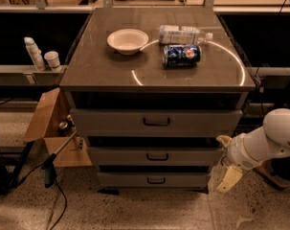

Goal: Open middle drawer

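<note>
The scene is dim and has a warm amber cast. The strongest light comes from above and behind, where a bright strip runs along the top edge. A thin curved line of glare crosses the dark grey metal tabletop (101,71), and the round white bowl (128,40) looks the brightest. Black shadow fills the gap above the wide grey middle drawer (192,156). The pale two-finger gripper (227,159), jaws apart, is evenly lit low at the right, just beside that drawer.

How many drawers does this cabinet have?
3: top drawer, middle drawer below it, bottom drawer lowest. None seems hidden. The gripper is beside the middle drawer's right end.
</note>
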`<act>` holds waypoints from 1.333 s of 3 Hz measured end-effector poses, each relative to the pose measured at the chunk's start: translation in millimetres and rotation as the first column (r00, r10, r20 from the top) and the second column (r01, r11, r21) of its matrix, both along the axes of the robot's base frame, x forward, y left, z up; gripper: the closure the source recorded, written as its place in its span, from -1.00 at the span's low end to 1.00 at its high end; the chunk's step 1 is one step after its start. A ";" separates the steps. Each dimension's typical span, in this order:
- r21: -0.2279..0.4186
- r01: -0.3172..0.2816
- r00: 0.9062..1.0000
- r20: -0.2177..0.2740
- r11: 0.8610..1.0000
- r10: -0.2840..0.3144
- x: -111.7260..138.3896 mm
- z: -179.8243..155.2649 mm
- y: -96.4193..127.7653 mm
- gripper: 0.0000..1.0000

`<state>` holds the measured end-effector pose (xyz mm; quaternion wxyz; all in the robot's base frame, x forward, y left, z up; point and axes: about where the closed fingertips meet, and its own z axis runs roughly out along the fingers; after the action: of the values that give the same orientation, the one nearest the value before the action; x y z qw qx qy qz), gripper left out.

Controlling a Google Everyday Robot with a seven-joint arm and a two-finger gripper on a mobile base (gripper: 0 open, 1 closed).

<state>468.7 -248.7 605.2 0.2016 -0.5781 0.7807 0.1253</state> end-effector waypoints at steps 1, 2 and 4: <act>0.037 0.015 1.000 -0.006 0.999 -0.015 -0.2 -0.5 -3.8 -1.00; 0.134 0.028 0.999 -0.050 0.991 -0.021 -2.7 -14.5 2.3 -1.00; 0.215 0.010 0.996 -0.086 0.977 0.008 -3.9 -60.7 43.1 -1.00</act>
<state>464.7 -205.6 544.5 0.2292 -0.5465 0.7708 0.2338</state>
